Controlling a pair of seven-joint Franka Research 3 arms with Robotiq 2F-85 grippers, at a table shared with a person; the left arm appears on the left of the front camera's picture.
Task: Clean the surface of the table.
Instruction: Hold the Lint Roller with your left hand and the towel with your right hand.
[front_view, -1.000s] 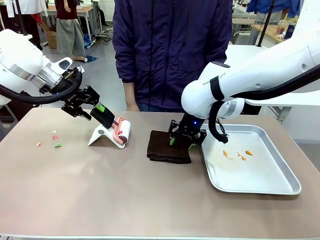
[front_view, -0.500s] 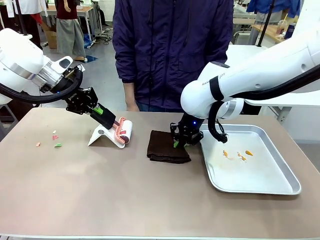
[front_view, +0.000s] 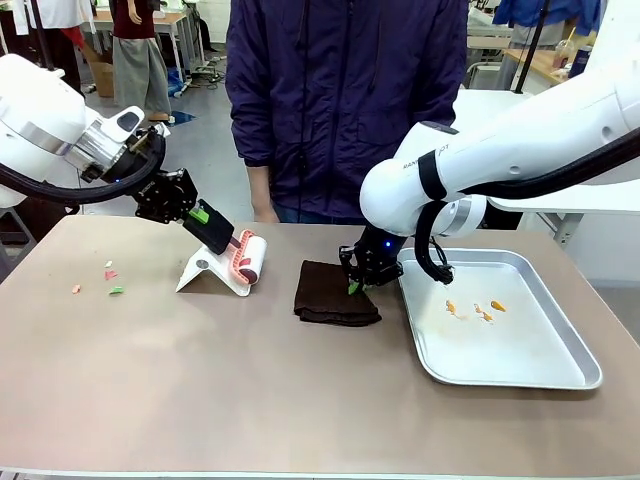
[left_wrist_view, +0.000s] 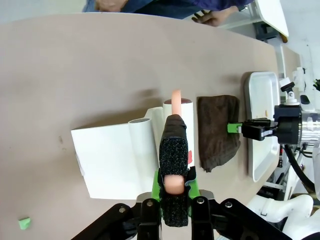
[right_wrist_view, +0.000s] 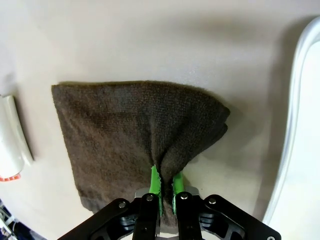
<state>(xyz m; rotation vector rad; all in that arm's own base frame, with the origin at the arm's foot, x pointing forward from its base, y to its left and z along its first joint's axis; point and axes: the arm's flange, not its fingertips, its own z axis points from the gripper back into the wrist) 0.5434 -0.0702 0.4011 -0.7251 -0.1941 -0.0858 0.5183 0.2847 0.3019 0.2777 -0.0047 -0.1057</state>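
On the taupe matte table (front_view: 250, 400), I'm pinching the limp brown cloth (front_view: 325, 300) by its edge (right gripper (front_view: 355, 287)); left gripper (front_view: 215, 228) is clamping the pink lint-roller (front_view: 246, 260).

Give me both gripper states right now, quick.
Left gripper: shut on the lint roller, gripping it by its handle.
Right gripper: shut on a pinched fold of the brown cloth.

The near half of the tabletop (front_view: 250, 400) lies open. Across the far half sit the lint roller (front_view: 248, 260) on its stand (front_view: 205, 272), brown cloth (front_view: 325, 300) and metal tray (front_view: 520, 370), closely spaced.
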